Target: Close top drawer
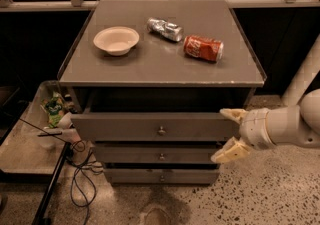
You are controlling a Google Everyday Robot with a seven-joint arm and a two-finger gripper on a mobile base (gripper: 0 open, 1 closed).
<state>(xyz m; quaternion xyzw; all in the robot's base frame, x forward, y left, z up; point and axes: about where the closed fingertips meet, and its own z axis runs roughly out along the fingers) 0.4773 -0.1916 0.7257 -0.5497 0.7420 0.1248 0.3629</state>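
The top drawer (150, 126) is a wide grey-brown drawer with a flat front and a small round metal knob (161, 131) at its centre. It stands pulled out from the cabinet, with a dark gap above it under the tabletop. My gripper (229, 136) is at the drawer front's right end, its two cream fingers (226, 153) spread apart, one above and one below. It holds nothing. The white arm reaches in from the right.
Two narrower drawer fronts (161, 155) sit below. On the cabinet top (125, 66) lie a white bowl (116, 40), a crushed silver can (165, 29) and a red can (203, 48). A low side table (25, 144) with clutter and cables stands at the left. Speckled floor lies in front.
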